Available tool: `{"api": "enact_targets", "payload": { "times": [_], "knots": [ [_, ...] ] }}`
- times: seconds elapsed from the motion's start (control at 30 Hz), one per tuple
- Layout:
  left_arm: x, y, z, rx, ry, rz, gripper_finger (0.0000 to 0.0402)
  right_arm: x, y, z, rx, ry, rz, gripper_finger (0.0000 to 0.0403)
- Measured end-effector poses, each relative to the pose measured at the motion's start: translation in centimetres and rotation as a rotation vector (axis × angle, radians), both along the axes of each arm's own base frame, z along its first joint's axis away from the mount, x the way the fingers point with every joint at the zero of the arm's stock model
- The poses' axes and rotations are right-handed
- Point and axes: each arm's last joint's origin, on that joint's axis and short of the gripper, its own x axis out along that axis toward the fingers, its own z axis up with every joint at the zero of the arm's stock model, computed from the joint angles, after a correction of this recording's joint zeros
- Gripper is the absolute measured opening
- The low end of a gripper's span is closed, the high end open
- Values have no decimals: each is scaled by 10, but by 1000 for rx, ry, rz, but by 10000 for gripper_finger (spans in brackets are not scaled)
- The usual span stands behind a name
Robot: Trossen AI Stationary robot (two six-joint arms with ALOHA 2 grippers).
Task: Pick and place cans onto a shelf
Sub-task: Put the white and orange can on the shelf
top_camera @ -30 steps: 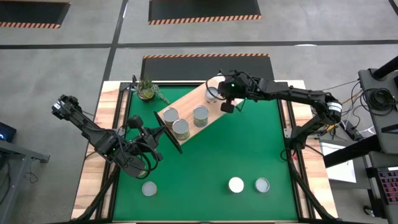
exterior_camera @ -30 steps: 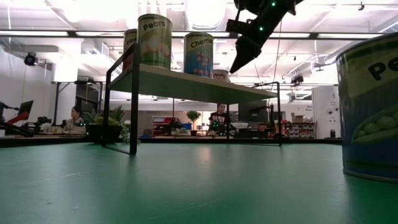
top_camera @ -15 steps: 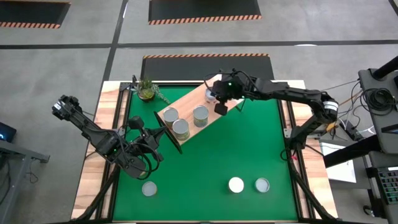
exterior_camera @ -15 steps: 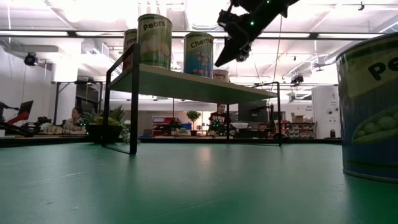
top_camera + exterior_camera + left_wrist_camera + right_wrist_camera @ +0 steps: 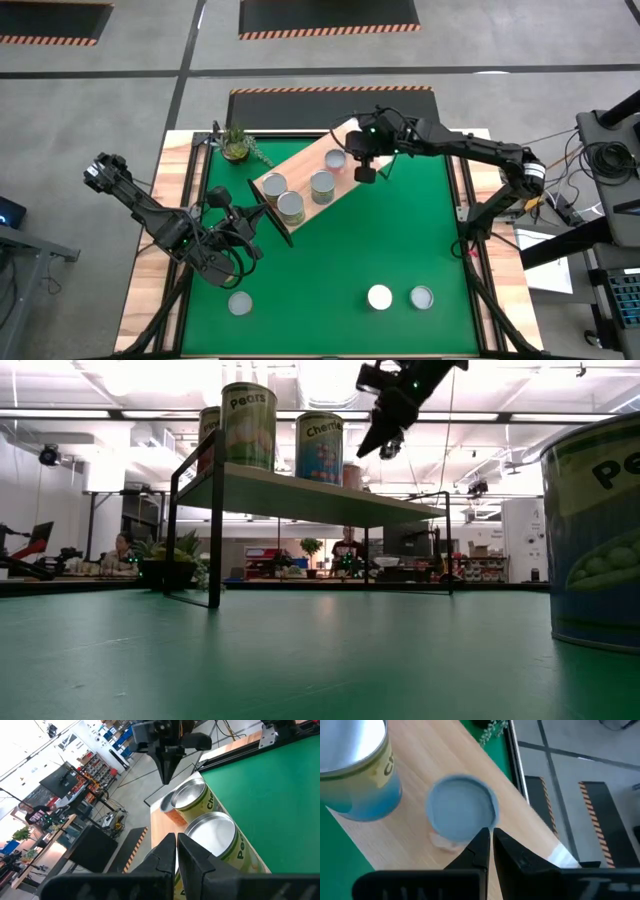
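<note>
Fourth can (image 5: 335, 159) now standing free on the shelf (image 5: 305, 178), right gripper (image 5: 365, 172) lifted clear, fingers pressed together. Three cans (image 5: 379, 297) left on the mat (image 5: 400, 240); left gripper (image 5: 262, 216) idle, fingers closed.

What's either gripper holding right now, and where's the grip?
Nothing. The right gripper is shut and empty above the shelf, beside a can. The left gripper is shut, empty.

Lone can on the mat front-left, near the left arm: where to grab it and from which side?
Grip the can across its round side wall, coming straight down from above. It stands upright with its flat top up and bare mat all around, so nothing blocks the fingers. The left tool is the nearer one; the right tool is over the shelf.
</note>
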Motion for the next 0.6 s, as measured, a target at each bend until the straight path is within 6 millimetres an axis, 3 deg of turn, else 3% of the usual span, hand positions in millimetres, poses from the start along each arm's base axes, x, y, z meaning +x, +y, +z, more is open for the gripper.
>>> {"api": "enact_targets", "payload": {
  "times": [0.4,0.6],
  "knots": [
    [0,0,0,0,0,0,0,-2,5,-3,116,-9,16,13],
    [0,0,0,0,0,0,0,13,-1,-4,90,-113,13,13]
  ]
}}
